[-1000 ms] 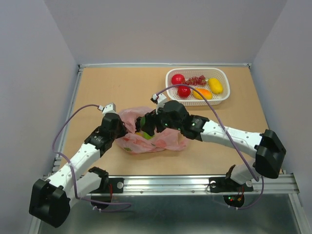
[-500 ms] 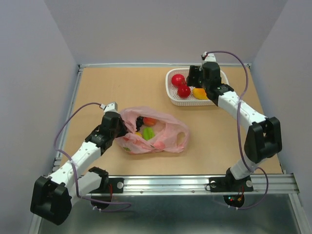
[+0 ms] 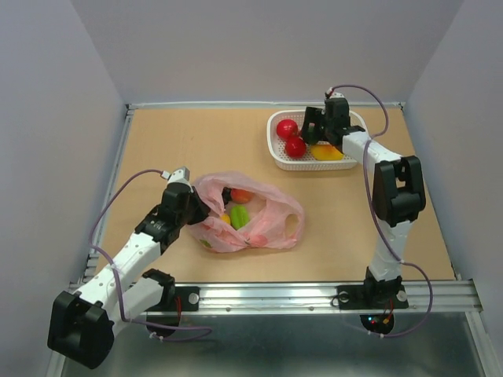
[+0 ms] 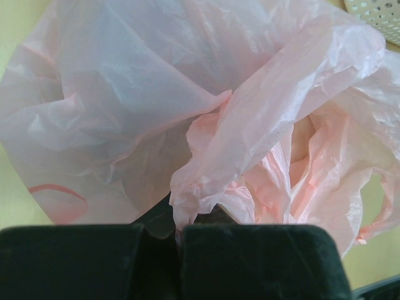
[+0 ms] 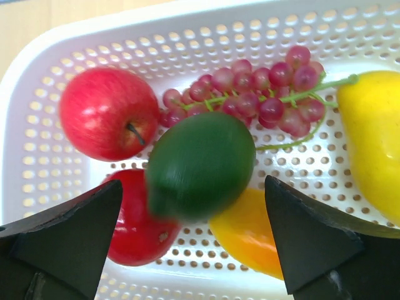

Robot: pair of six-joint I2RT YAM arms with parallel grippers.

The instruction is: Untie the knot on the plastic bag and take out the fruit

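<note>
The pink plastic bag [image 3: 263,224] lies open at the table's middle left. An orange-red fruit [image 3: 241,195] and a green fruit [image 3: 238,214] show inside it. My left gripper [image 3: 198,206] is shut on the bag's left edge; in the left wrist view its fingers [image 4: 250,259] pinch the crinkled film [image 4: 219,112]. My right gripper [image 3: 322,127] hangs open over the white basket [image 3: 302,166]. In the right wrist view a blurred green fruit [image 5: 200,164] is loose between the spread fingertips [image 5: 312,237], above the basket's fruit.
The basket [image 5: 125,25] holds two red apples [image 5: 109,112], pink grapes [image 5: 250,94], a yellow fruit [image 5: 372,144] and an orange one [image 5: 256,234]. Grey walls close the table's back and sides. A metal rail runs along the near edge.
My right arm has gone from the bag to the basket at the back right. Its jaws are open and the green fruit is loose. My left gripper still holds the bag.
</note>
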